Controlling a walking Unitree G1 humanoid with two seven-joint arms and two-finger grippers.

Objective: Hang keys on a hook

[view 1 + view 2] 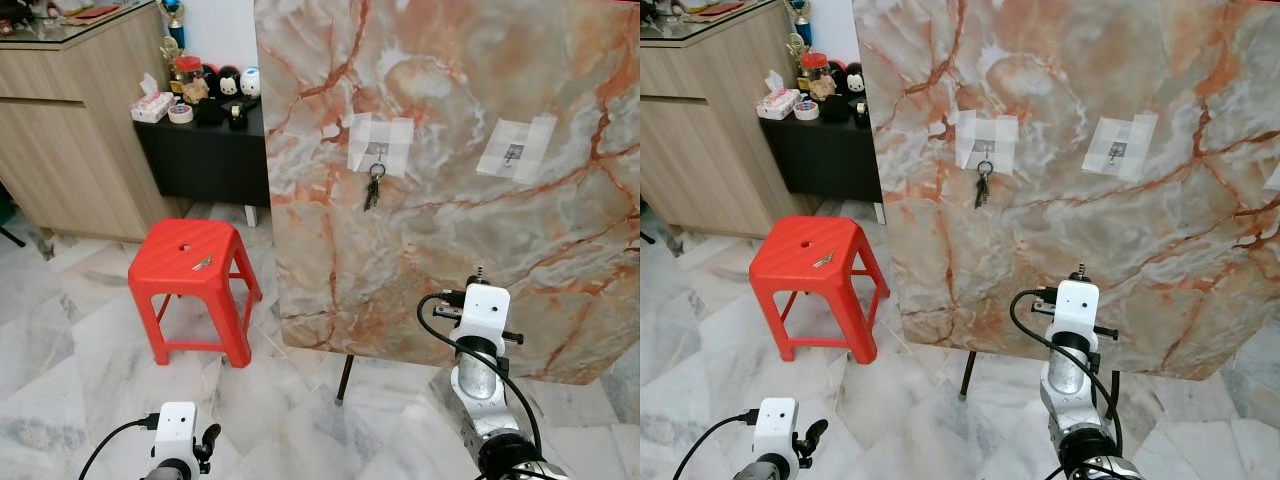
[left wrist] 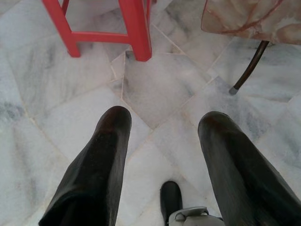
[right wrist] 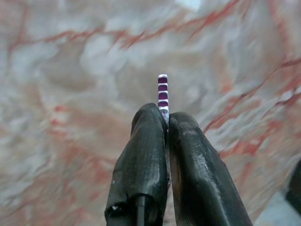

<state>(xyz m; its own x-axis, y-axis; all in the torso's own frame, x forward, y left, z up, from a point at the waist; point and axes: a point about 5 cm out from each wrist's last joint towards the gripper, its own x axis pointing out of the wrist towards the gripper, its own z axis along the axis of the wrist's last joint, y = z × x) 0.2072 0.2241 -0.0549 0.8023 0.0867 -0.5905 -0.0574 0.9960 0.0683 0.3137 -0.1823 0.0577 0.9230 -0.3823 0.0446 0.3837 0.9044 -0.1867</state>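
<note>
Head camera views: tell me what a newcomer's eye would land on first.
The big marble-patterned board on thin legs dominates, with a bunch of keys hanging from its left hook and the right hook bare. Left of it stands a red stool with a small key on top.

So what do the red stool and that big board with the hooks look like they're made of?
The red stool looks like moulded plastic: uniform glossy colour, ribbed seat, legs and braces in one piece. The board shows a marble pattern, beige with reddish veins, but it seems a thin panel on a slim dark leg, so possibly printed laminate rather than stone. I can't tell for sure.
</note>
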